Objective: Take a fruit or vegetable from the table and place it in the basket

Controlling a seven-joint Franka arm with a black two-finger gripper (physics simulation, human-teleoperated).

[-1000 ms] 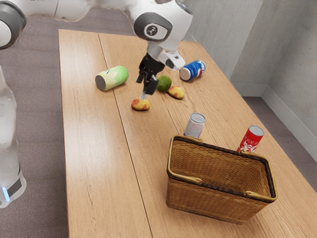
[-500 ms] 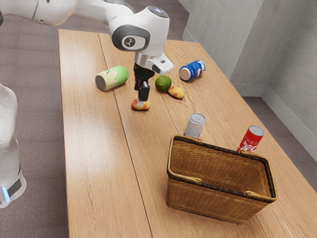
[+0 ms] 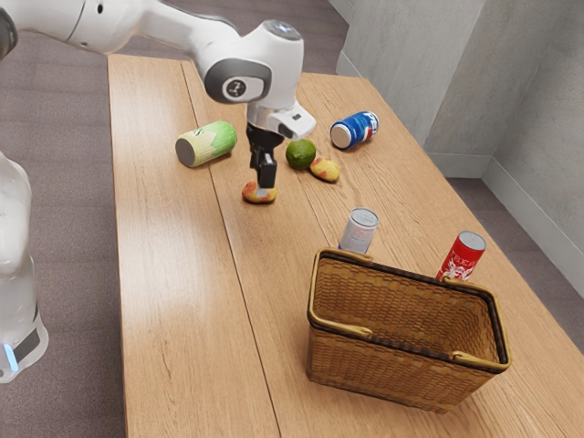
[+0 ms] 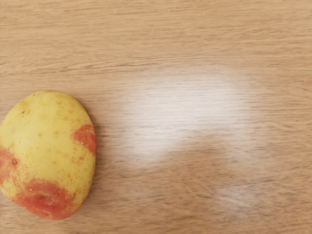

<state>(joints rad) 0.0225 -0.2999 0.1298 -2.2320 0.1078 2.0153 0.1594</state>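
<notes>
Just beneath the pincer [image 3: 264, 187], the red-and-yellow fruit [image 4: 48, 151].

Arm [image 3: 164, 28]: glossy white shell, rounded joints. Dark grey wrist ring [image 3: 216, 77], pale oval badge [image 3: 235, 88]. Black angular tool [image 3: 264, 189]. Blue light strip [image 3: 11, 357] low down.

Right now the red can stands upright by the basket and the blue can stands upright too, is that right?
Not quite: the blue can lies on its side, as the exterior view shows. The red can does stand upright by the basket.
</notes>
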